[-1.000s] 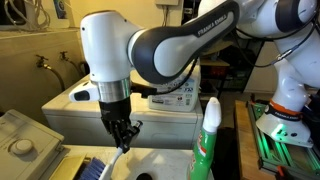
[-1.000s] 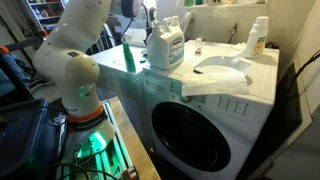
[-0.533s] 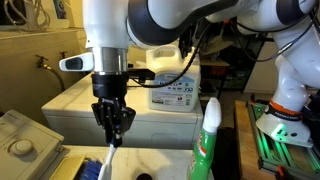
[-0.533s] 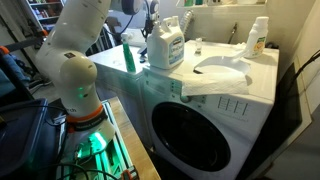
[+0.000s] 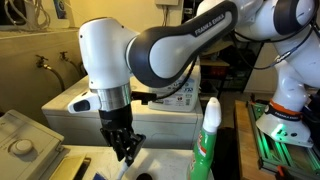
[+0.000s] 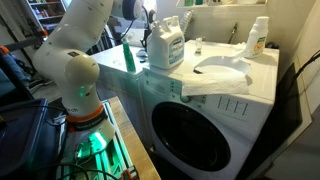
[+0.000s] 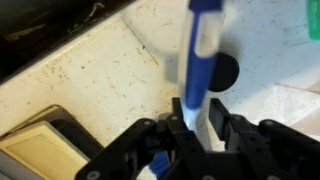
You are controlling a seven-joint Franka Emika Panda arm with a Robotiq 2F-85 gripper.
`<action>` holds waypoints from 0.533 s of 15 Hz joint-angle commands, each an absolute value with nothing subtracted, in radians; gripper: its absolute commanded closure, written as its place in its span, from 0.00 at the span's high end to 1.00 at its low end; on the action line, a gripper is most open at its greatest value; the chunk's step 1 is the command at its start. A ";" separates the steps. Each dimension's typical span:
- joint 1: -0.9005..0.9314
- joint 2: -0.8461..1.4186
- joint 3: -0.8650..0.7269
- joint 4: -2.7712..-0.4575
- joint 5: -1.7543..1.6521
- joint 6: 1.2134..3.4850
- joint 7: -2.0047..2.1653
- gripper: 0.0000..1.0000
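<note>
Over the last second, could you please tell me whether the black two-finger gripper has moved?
Yes. The black two-finger gripper, opening around a blue-and-white stick, has sunk lower and edged toward the green-and-white spray bottle.

"FRANKA EMIKA" runs along the arm [image 5: 206, 22], upper middle of the frame; the jug [image 5: 185, 97] label's print is illegible.

Tool [image 5: 125, 153] pts down, opening.
</note>
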State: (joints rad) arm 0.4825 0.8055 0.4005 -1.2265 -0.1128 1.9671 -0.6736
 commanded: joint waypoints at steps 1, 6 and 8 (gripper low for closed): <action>0.522 0.849 0.375 -1.162 -0.133 1.932 -0.674 0.68; 0.543 0.892 0.419 -1.105 -0.083 1.931 -0.717 1.00; 0.568 0.915 0.404 -1.079 -0.097 1.933 -0.707 1.00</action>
